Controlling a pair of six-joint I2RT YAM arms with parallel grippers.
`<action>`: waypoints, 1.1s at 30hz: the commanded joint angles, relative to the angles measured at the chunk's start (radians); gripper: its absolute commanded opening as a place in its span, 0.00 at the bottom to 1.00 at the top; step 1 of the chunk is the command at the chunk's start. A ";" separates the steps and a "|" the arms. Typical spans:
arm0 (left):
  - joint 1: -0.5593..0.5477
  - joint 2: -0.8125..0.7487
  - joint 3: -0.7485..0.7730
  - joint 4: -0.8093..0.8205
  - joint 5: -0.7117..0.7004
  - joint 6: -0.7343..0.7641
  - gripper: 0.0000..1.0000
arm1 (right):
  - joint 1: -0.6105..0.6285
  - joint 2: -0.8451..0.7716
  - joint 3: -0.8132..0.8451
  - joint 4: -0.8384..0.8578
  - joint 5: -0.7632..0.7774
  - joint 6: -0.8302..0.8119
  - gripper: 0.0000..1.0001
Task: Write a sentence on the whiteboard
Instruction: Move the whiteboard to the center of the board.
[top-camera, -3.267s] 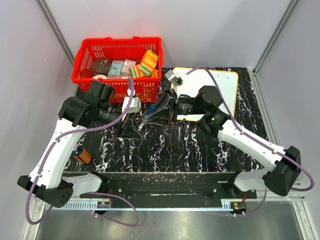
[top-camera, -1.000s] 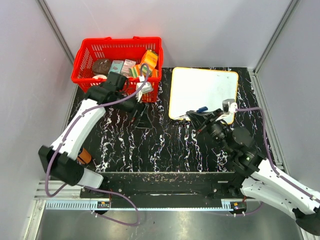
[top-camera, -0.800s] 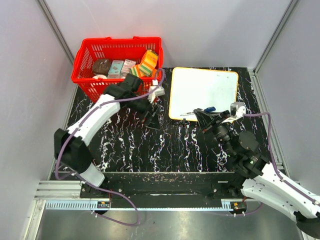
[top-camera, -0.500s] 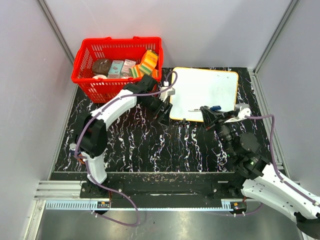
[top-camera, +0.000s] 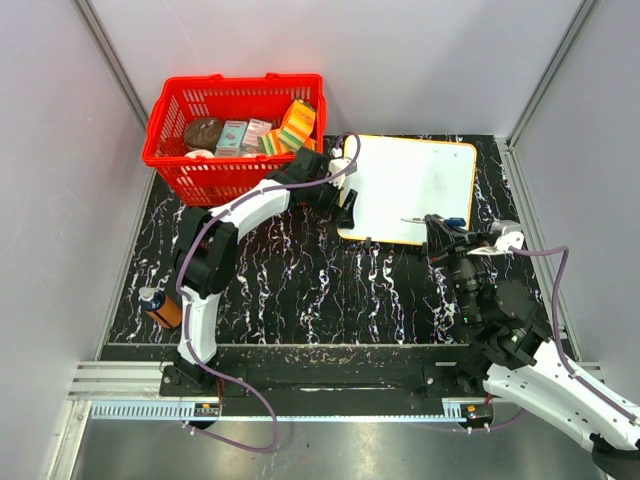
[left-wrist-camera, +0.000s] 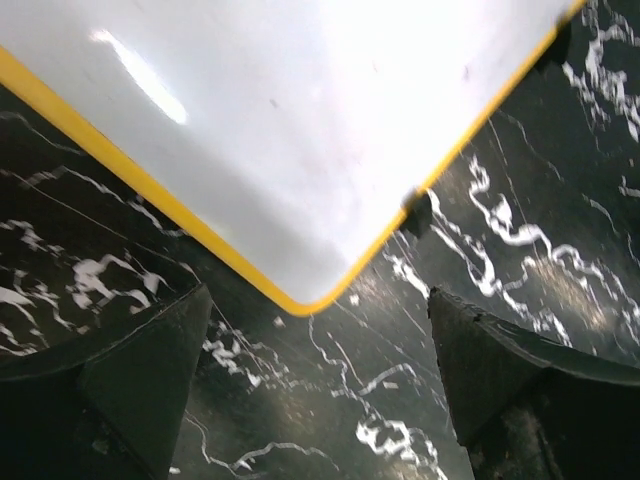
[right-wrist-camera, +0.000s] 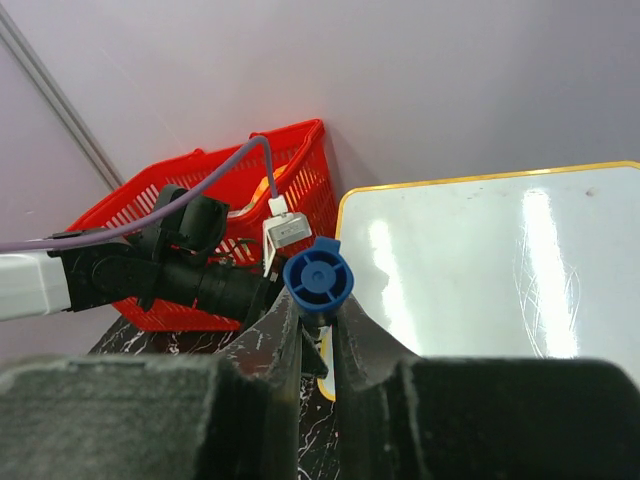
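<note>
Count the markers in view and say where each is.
1. The marker is clamped in the right claw, over the whiteboard's near edge. More could be hidden in the basket.

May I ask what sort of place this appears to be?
Likely a robotics lab test cell: left arm and right arm bolted to a rail, plain panel walls around a black table, and props like a red basket and whiteboard.

— Looking for the flat white rectangular whiteboard (top-camera: 405, 180) with rounded corners and a thin yellow-orange rim.
— Lying flat on the black marbled table (top-camera: 300, 290), far right part, turned slightly off square.
— And the surface?
— Glossy plain white, catching glare, with a few faint smudges.
</note>
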 joint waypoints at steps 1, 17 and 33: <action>0.004 0.001 -0.014 0.251 -0.094 -0.076 0.94 | 0.003 -0.021 -0.007 0.020 0.043 -0.029 0.00; -0.005 0.118 0.054 0.267 -0.004 -0.155 0.81 | 0.003 -0.040 -0.022 0.013 0.049 -0.041 0.00; 0.001 0.012 -0.150 0.397 0.083 -0.149 0.11 | 0.003 -0.060 -0.022 -0.026 0.061 -0.040 0.00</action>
